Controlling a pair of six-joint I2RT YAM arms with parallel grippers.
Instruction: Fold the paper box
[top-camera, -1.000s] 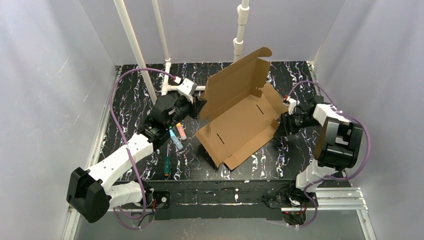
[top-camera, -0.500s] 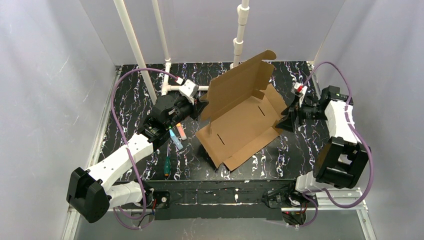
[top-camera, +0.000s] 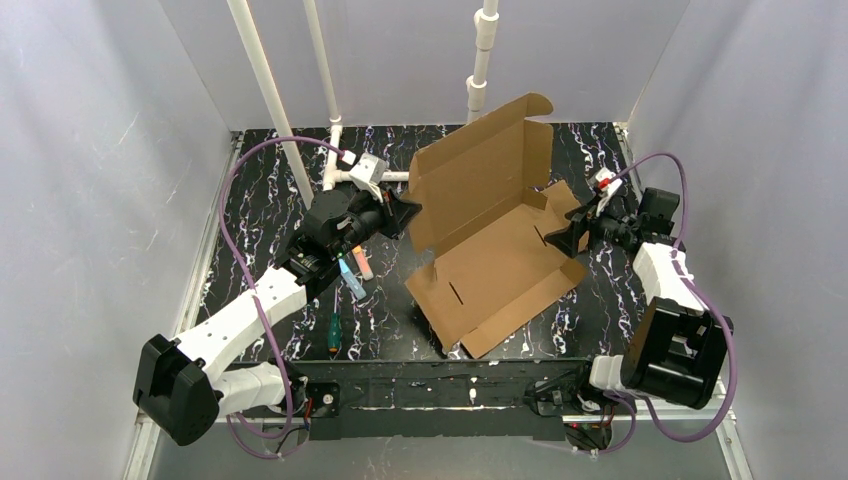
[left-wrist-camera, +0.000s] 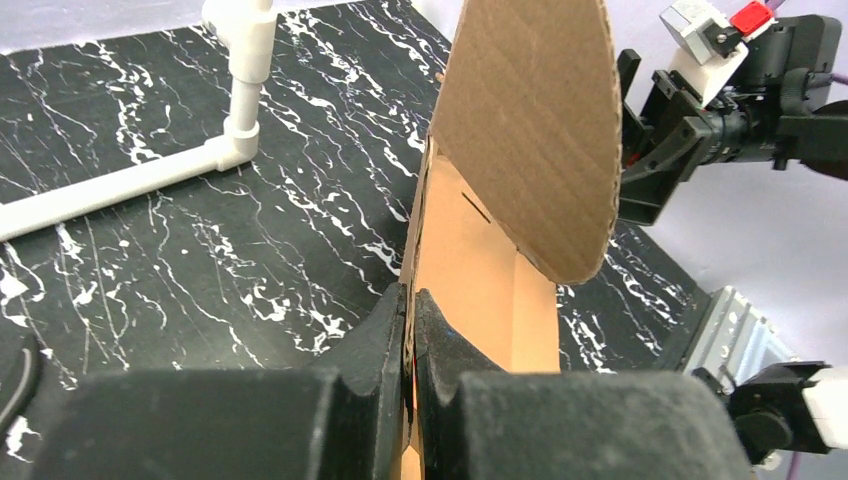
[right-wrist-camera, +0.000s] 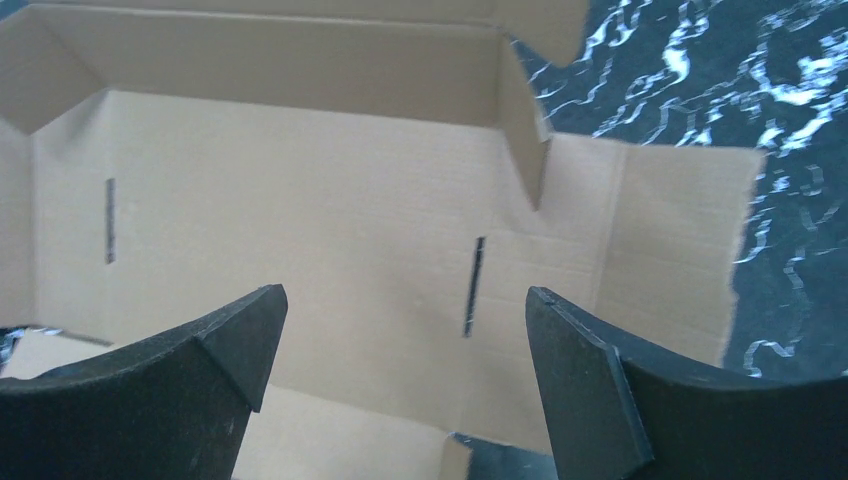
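The paper box (top-camera: 500, 250) is a brown cardboard sheet lying on the black marbled table, its long back panel (top-camera: 480, 170) raised nearly upright. My left gripper (top-camera: 405, 215) is shut on the left edge of that raised panel; in the left wrist view its fingertips (left-wrist-camera: 410, 300) pinch the cardboard edge (left-wrist-camera: 530, 130). My right gripper (top-camera: 565, 240) hovers open at the box's right end flap, holding nothing. In the right wrist view its fingers (right-wrist-camera: 400, 300) spread wide above the slotted base (right-wrist-camera: 300, 180). The right gripper (left-wrist-camera: 660, 170) also shows behind the panel.
White PVC pipes (top-camera: 270, 100) (top-camera: 480, 60) stand at the back, one lying along the table (left-wrist-camera: 120, 180). Coloured markers (top-camera: 355, 270) and a green-handled screwdriver (top-camera: 333, 330) lie left of the box. Grey walls enclose the table; a metal rail (top-camera: 670, 400) sits at the near right.
My right gripper let go of the right flap, opened wide and swung out, then back toward the box's right end. The box shifted right and its back panel leans further back.
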